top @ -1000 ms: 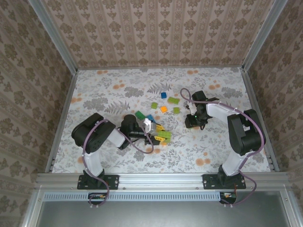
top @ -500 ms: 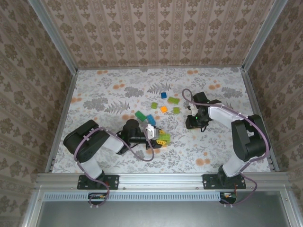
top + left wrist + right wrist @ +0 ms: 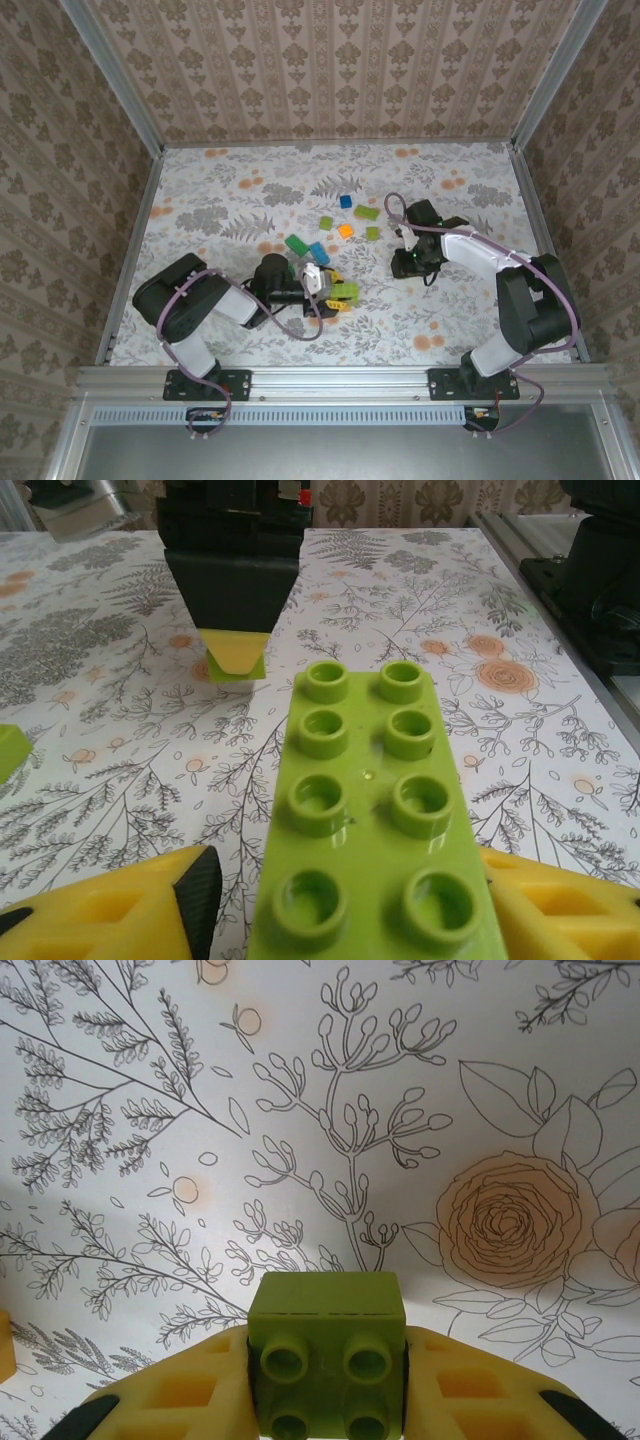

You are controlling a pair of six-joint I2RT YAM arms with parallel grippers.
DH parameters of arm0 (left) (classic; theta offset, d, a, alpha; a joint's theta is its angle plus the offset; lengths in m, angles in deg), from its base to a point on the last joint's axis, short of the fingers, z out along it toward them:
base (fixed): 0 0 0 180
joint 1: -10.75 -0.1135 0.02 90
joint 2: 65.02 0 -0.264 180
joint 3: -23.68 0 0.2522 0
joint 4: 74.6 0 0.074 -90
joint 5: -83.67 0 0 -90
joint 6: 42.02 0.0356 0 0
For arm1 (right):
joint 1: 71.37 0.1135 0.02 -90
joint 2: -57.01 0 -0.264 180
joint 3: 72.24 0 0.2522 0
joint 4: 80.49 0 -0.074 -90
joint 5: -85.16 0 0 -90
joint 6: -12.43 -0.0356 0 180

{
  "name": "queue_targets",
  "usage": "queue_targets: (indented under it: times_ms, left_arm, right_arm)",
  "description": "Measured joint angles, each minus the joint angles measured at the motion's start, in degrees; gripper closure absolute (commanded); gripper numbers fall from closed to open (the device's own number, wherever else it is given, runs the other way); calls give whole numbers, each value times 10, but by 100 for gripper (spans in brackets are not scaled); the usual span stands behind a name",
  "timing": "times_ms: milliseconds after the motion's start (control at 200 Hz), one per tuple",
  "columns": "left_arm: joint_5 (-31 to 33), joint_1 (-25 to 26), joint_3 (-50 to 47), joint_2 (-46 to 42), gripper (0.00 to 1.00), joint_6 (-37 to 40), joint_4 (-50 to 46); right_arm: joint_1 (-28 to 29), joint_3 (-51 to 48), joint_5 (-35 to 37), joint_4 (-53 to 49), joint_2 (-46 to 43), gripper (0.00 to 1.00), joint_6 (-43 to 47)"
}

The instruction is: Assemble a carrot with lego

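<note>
Floral tabletop (image 3: 220, 200); left jaws loose around eight-stud brick (image 3: 365, 810), right jaws clamp four-stud brick (image 3: 326, 1360)

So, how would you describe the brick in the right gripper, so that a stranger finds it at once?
Look at the flowered table, right of the middle, where the right gripper is. Between its yellow fingers sits a small lime-green brick. It is square with four studs, while the long green brick at the left gripper has eight studs.
</note>
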Motion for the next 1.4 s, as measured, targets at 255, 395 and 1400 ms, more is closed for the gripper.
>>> queue_targets:
  times_ms: [255,395,1400]
  left_arm:
    - [-29,-1,6,0,30,-9,1]
    - [-43,-1,14,0,48,-26,7]
    - [-31,20,30,-14,86,-4,-27]
  right_arm:
    - [0,-2,6,-4,0,71,0]
    - [1,-2,6,-4,0,71,0]
    - [136,57,40,-106,-134,79,-131]
